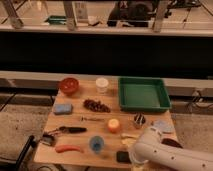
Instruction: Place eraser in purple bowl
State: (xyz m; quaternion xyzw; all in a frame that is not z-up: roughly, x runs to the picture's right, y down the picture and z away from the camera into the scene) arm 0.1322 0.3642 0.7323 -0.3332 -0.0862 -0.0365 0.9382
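The eraser (123, 157), a small flat black block, lies at the wooden table's front edge. My gripper (132, 159) is at the end of the white arm (165, 156), low over the table and right beside the eraser's right end. The arm's wrist covers it. The purple bowl (173, 143) shows only as a dark maroon sliver behind the arm at the table's front right.
On the wooden table (80, 120) are a red-orange bowl (69, 86), white cup (102, 85), green tray (144, 93), blue sponge (63, 108), black-handled tool (70, 130), orange object (114, 125), blue cup (96, 144) and blue-grey pad (162, 126).
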